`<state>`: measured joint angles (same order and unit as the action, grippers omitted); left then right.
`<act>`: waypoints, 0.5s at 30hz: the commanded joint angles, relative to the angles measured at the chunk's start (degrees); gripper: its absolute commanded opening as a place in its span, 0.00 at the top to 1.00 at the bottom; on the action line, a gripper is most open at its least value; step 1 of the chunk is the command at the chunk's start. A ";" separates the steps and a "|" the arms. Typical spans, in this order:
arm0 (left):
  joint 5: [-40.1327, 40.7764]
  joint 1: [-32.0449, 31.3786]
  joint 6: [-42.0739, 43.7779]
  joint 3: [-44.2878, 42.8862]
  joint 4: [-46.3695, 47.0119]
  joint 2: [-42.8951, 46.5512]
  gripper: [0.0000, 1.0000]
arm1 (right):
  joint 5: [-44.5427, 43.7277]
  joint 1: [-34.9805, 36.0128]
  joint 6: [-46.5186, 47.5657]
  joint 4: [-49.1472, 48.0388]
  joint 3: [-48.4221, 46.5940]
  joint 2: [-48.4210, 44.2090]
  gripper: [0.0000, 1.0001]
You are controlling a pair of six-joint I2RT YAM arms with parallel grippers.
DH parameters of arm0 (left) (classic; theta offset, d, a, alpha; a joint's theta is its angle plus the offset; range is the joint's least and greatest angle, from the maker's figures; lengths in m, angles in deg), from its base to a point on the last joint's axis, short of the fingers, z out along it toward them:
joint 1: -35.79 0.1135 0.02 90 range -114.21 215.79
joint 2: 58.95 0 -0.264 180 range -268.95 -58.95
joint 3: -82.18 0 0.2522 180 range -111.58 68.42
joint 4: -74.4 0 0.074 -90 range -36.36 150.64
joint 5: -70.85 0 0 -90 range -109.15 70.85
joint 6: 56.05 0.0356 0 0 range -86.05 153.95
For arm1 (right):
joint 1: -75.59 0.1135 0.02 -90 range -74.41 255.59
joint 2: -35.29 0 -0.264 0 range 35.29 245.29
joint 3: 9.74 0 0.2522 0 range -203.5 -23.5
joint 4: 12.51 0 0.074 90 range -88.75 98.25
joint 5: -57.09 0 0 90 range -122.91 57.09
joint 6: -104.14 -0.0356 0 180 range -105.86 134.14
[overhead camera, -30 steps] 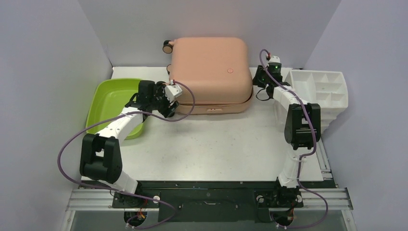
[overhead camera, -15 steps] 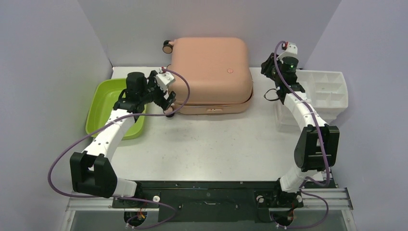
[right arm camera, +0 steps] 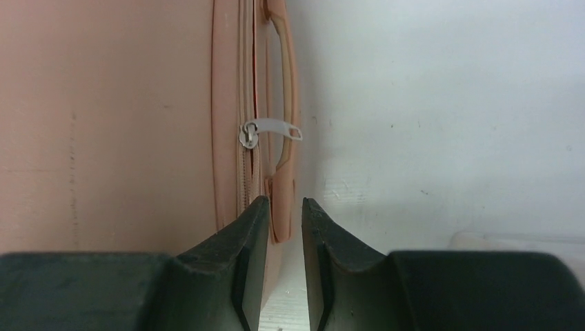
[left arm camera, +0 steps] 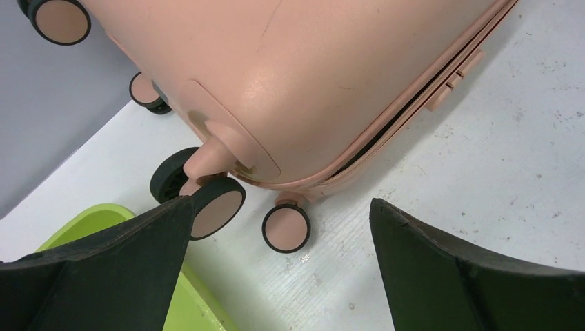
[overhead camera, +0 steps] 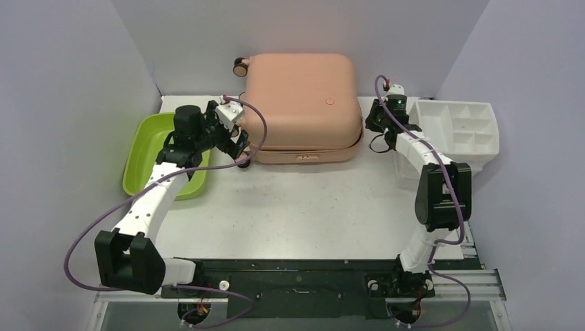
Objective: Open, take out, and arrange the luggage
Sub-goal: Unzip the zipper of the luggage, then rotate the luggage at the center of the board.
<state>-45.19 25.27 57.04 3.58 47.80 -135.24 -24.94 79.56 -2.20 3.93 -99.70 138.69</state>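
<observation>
1. The salmon-pink suitcase (overhead camera: 303, 96) lies flat at the back middle of the table (overhead camera: 303, 207), logo side up and lid down. It sits between a lime-green tub (overhead camera: 148, 155) on the left and a white compartment organizer (overhead camera: 476, 127) on the right.
2. The left gripper (left arm camera: 279, 207) has changed most. A second ago its fingers were partly drawn in at the suitcase's front-left corner; now they are spread wide and hold nothing. The wrist view shows the corner's caster wheels (left arm camera: 284, 229) framed between them and touched by neither.
3. The right arm rose away from the suitcase's right side half a second ago and has come back down beside it. The right gripper (right arm camera: 284, 203) has narrowed until only a slim gap is left between its fingers, and they pinch nothing.
4. The zipper pull (right arm camera: 276, 129) lies ahead of the right fingertips, untouched, sticking out across the side handle (right arm camera: 283, 83).
5. The suitcase itself has barely shifted over that second. A dark gap along its front seam in the left wrist view suggests that part of the zip is already undone, though how much I cannot tell.
6. My reading is that the left arm has let go to reposition while the right lines up on the pull. Opening is still under way; lifting the lid, emptying and arranging are all still to come.
</observation>
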 commanded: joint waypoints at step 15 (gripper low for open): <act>-0.98 5.94 -2.33 6.16 2.64 8.30 0.04 | -0.18 3.78 2.20 5.49 -2.30 3.39 0.85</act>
<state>-44.93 29.79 55.36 8.96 48.00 -128.77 -25.38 82.20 -0.36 6.77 -100.03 140.85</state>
